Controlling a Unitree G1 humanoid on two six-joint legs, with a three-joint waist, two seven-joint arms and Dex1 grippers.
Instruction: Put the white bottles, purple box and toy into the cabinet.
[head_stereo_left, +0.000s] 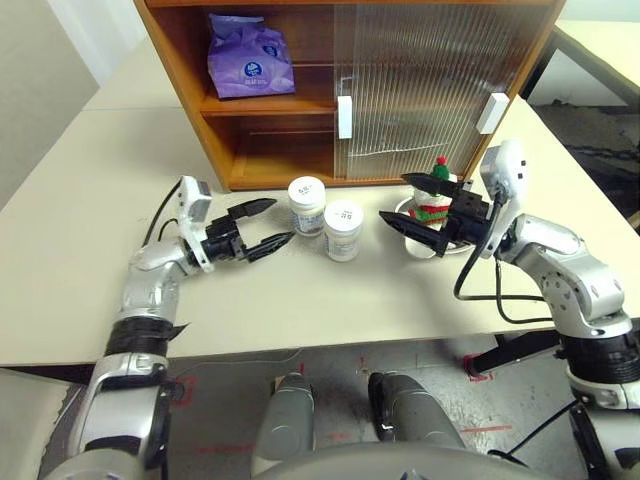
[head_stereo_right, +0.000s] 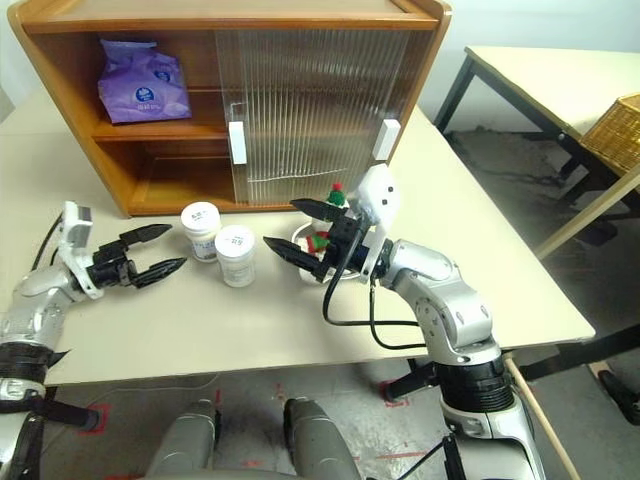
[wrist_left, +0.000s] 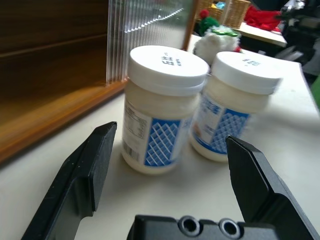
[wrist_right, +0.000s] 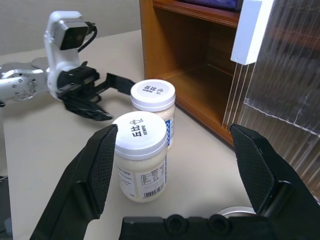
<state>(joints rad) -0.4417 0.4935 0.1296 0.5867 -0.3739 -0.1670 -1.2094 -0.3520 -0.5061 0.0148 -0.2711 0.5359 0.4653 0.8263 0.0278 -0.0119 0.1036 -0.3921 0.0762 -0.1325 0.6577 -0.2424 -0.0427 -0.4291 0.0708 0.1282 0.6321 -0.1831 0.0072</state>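
Two white bottles (head_stereo_left: 325, 216) just beside left pincer (head_stereo_left: 270, 224)

Both eye views look down from the head over the table (head_stereo_left: 90, 290) toward the cabinet (head_stereo_left: 190, 60). Each wrist view sits low and close, facing the two bottles (wrist_left: 162, 107) (from opposite sides); the right one also takes in the left gripper (wrist_right: 102, 97).

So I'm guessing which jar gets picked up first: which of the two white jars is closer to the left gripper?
The jar nearer the cabinet, the one right in front of the open left gripper. The other jar stands beyond it, toward the toy.
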